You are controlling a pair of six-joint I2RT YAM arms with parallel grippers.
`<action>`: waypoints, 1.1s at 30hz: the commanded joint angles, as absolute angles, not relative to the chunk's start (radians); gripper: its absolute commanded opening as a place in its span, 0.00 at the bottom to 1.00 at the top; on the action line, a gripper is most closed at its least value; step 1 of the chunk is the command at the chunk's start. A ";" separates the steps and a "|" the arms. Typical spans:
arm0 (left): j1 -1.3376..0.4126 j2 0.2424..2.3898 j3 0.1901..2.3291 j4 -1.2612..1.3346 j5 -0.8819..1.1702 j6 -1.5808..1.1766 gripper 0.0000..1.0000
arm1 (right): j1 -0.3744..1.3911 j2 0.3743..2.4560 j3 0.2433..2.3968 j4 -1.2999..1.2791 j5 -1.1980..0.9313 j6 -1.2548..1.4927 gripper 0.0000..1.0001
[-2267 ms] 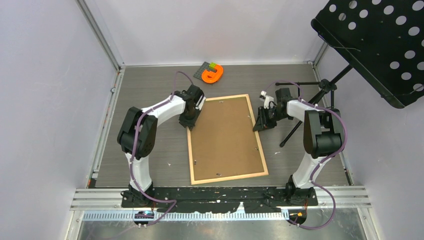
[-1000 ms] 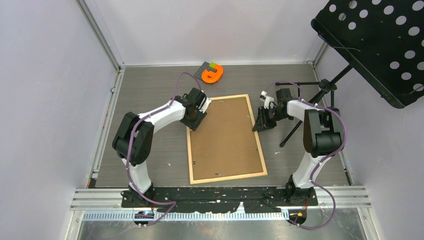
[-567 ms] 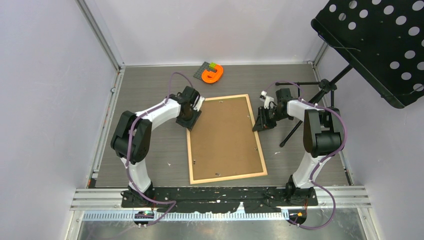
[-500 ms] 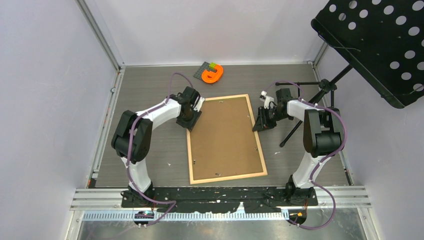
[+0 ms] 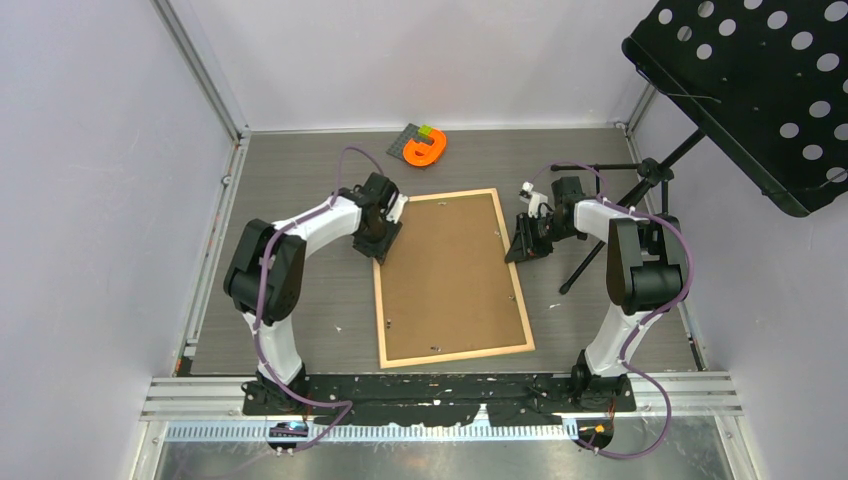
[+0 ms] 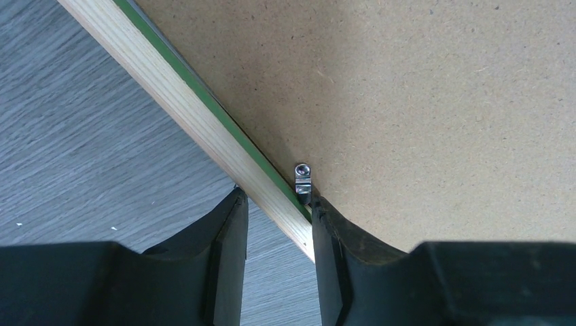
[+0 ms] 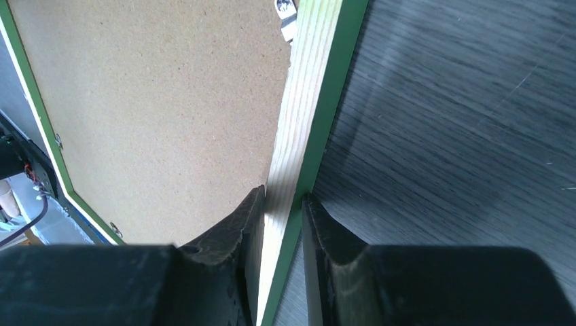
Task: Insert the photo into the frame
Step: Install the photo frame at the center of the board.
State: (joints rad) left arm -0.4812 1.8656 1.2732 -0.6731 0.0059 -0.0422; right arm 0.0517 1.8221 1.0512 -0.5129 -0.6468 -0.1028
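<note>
Two arms are at the frame (image 5: 455, 355), which lies flat on the bench (image 5: 300, 200) between them. Its pale wood face is up, green shows along the edges, and the brown backing board (image 5: 450, 270) is seated inside it. No photo is visible in any view; it may be under the board, can't say.

On the right gripper (image 7: 282, 195) the jaws are clenched on the right rail, one finger on each side, both touching. On the left gripper (image 6: 275, 198) the jaws straddle the left rail near the far corner, inner finger on the board right by a small metal clip (image 6: 302, 182). Can't tell if these jaws are pinching or just around the rail.

Risks:
- If only the right side has a real grip, any lift would twist the thin frame or let it slip out.
- The inner left finger could catch or bend the clip.
- Tilting could shake the board loose if the clips aren't turned in.
</note>
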 commanded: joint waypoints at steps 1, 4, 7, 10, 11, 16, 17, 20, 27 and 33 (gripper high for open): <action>-0.467 1.868 1.305 -0.687 0.057 -0.053 0.37 | 0.062 1.844 1.055 -0.519 -0.689 -0.109 0.06; -0.457 1.857 1.304 -0.683 0.064 -0.057 0.38 | 0.061 1.845 1.056 -0.520 -0.690 -0.109 0.06; -0.444 1.855 1.309 -0.682 0.078 -0.063 0.38 | 0.061 1.845 1.056 -0.520 -0.691 -0.108 0.06; -0.439 1.859 1.313 -0.684 0.093 -0.067 0.38 | 0.061 1.846 1.055 -0.519 -0.690 -0.109 0.06; -0.439 1.860 1.316 -0.684 0.097 -0.068 0.37 | 0.061 1.846 1.056 -0.519 -0.690 -0.109 0.06; -0.432 1.857 1.320 -0.683 0.113 -0.074 0.37 | 0.061 1.845 1.057 -0.519 -0.691 -0.110 0.05; -0.430 1.856 1.321 -0.683 0.113 -0.074 0.37 | 0.061 1.846 1.056 -0.519 -0.691 -0.110 0.06; -0.425 1.858 1.320 -0.683 0.116 -0.076 0.37 | 0.061 1.847 1.057 -0.518 -0.693 -0.110 0.06; -0.424 1.869 1.312 -0.679 0.112 -0.079 0.37 | 0.059 1.847 1.057 -0.519 -0.693 -0.110 0.06; -0.425 1.877 1.295 -0.658 0.091 -0.081 0.36 | 0.060 1.847 1.057 -0.519 -0.693 -0.109 0.06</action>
